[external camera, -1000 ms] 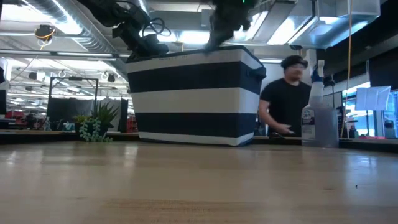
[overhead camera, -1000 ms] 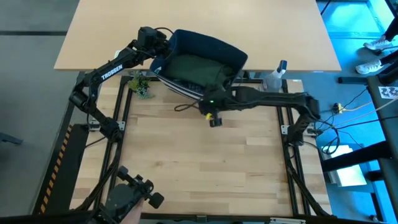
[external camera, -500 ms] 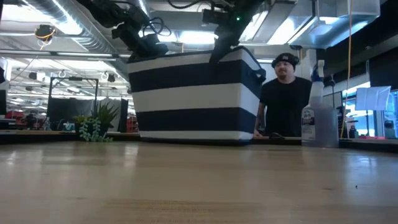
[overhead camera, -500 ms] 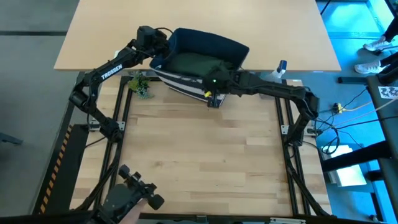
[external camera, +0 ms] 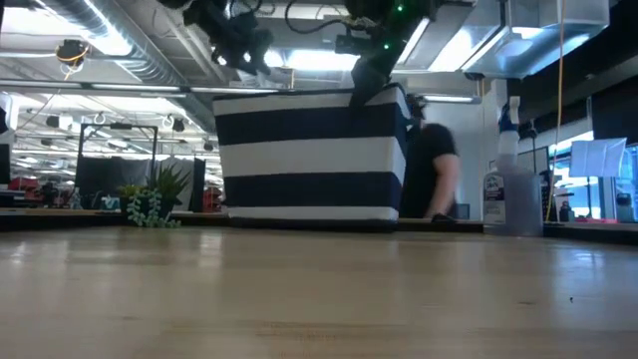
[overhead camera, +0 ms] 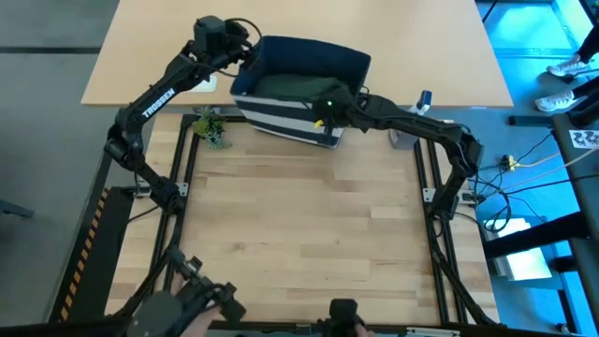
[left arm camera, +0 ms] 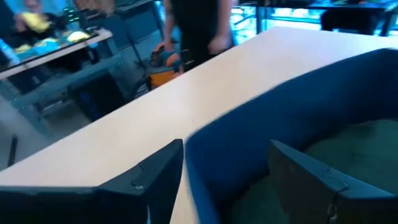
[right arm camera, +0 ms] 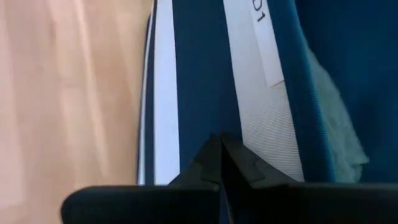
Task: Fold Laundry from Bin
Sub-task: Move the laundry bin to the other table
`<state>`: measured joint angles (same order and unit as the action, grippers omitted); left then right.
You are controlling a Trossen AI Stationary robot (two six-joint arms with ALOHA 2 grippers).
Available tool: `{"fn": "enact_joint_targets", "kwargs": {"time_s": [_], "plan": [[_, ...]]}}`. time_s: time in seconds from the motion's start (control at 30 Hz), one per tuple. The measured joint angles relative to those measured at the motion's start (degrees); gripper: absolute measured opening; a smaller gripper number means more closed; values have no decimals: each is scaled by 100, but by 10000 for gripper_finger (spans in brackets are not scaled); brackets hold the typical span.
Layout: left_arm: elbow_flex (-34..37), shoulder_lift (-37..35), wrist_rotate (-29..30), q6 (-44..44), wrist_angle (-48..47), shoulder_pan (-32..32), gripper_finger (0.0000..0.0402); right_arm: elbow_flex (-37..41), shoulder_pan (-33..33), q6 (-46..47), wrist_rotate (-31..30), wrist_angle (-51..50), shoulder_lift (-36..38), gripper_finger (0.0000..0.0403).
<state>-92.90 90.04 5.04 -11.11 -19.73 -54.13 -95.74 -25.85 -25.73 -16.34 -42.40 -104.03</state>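
Bin (overhead camera: pixel 301 90) sits at the far edge of the tabletop (overhead camera: pixel 299 234), both grippers right at its rim. Left gripper (overhead camera: pixel 245 58) is at the bin's far-left corner, jaws spread wide with the rim wall (left arm camera: pixel 261 155) standing between the two fingers (left arm camera: pixel 155 180), not clamped. Right gripper (overhead camera: pixel 323 114) is against the near-right striped wall (right arm camera: pixel 205 93); its fingertips meet in a point in the right wrist view, so it's closed, and I can't tell whether it pinches any fabric.

Laundry: only the dark olive-green garment (overhead camera: pixel 295 86) shows, heaped inside the bin just beyond the right gripper and inboard of the left one. Other pieces aren't visible.

Handling read:
- Bin is soft-sided fabric, probably light; walls will flex and the whole thing slides if pushed or pulled from one side. Rim or side handles are the sensible hold.
- Garment is limp, light, not fragile, and will drape and bunch. Best taken by a raised fold or edge on top of the heap, lifted straight up so it doesn't drag the bin.

Spray bottle (overhead camera: pixel 414 120) stands close behind the right arm; mind it on the swing.
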Motion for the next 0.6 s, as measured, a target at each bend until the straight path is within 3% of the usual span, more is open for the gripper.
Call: {"fn": "enact_joint_targets", "kwargs": {"time_s": [0.2, 0.33, 0.53, 0.6], "plan": [[-659, -5, -236, -151, -717, 429, 226, 13, -309, -388, -233, 465, -10, 1], [-923, -17, -155, -220, -905, 751, 226, 60, -652, -430, -754, -85, -124, 1], [-944, -17, 194, -600, -1007, 1089, 227, 50, -1047, 111, -531, -870, -154, 1], [-944, -16, 231, -603, -1054, 1152, 227, 44, -1123, 179, -140, -849, -111, 1]]}}
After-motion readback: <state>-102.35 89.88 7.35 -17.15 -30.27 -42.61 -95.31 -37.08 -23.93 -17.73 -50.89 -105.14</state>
